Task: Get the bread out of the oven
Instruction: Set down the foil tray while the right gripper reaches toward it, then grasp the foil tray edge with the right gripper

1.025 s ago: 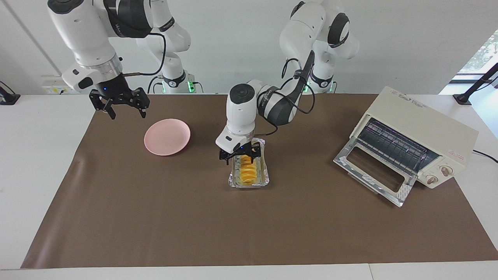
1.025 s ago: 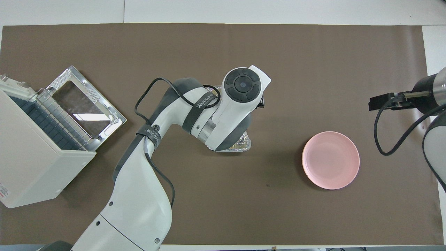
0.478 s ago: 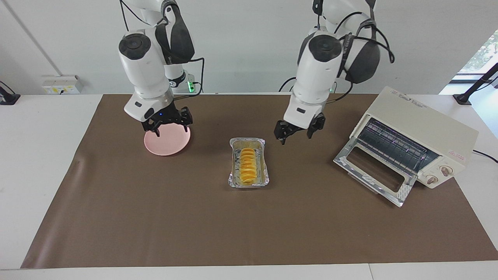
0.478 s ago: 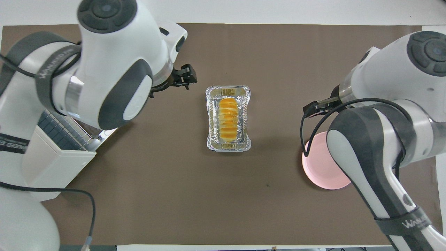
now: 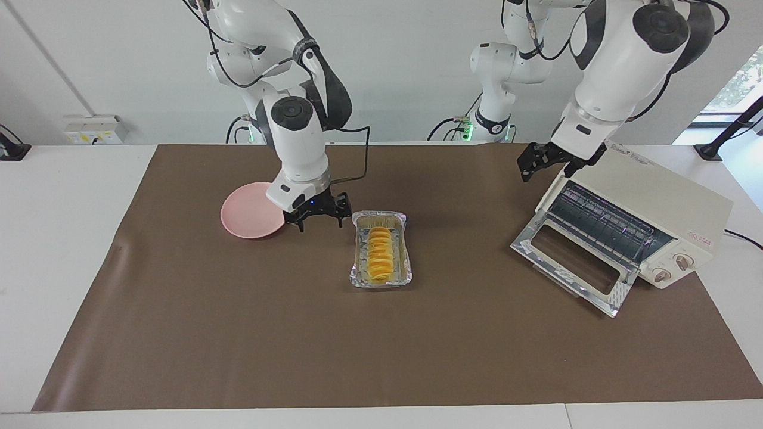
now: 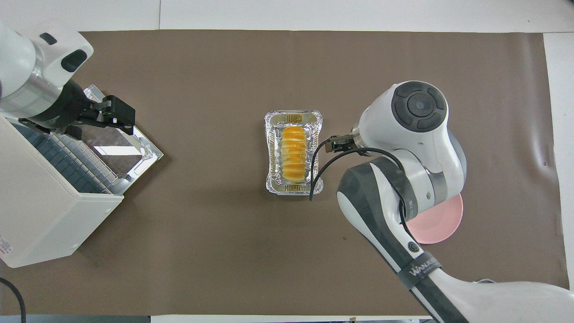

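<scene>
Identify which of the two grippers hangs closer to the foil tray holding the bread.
The right gripper, between the pink plate and the foil tray; the left gripper is up by the oven.

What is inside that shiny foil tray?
The foil tray holds the bread, a ridged yellow loaf lying lengthwise. The tray floor under the loaf is covered. Neither gripper touches it.

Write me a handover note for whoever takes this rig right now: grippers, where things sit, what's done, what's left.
Left gripper: open, empty, up over the oven.
Right gripper: open, empty, low between the pink plate and the foil tray.
Bread: in the foil tray, mid-table on the brown mat.
Oven: at the left arm's end, door dropped open, rack looks bare.
Done: bread is out of the oven.
Left: possibly moving the bread to the plate; neither gripper holds it.
</scene>
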You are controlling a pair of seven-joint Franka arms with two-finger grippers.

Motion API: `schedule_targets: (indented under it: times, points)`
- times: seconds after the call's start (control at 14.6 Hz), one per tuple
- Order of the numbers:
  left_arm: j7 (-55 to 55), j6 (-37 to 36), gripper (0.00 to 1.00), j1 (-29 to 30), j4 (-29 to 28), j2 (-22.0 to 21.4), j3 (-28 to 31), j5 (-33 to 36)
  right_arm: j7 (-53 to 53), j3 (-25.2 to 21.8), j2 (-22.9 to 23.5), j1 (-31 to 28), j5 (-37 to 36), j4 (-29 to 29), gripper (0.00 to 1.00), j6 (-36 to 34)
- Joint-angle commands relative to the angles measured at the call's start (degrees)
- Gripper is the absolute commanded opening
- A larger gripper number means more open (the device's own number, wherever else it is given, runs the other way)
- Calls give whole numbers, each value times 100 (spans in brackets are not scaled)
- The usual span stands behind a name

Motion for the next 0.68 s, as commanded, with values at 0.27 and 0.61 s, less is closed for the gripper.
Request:
schedule_targets:
  times: [0.27, 0.61]
  points:
    - [1059, -119, 100, 695, -946, -924, -179, 221, 858, -21, 595, 441, 313, -258, 99, 987]
    - [1129, 275, 100, 729, -1291, -1224, -179, 204, 1017, -21, 604, 538, 313, -512, 95, 1258]
